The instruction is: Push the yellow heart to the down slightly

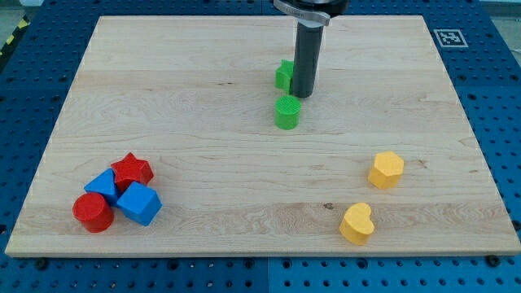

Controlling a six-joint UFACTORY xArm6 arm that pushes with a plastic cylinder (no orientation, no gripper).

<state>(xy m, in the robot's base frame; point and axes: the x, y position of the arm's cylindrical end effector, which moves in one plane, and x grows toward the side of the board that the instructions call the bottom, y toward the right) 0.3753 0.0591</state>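
Observation:
The yellow heart (356,223) lies near the view's bottom right of the wooden board (203,146). A second yellow block (386,169), roughly hexagonal, sits a little above and right of it. My tip (302,95) is at the view's top centre, far above and left of the heart. It stands between a green block (283,75), partly hidden behind the rod, and a green cylinder (287,112) just below it.
At the view's bottom left is a cluster: a red star-like block (132,171), a blue block (103,185), a blue cube (138,203) and a red cylinder (93,212). The board is surrounded by a blue perforated table.

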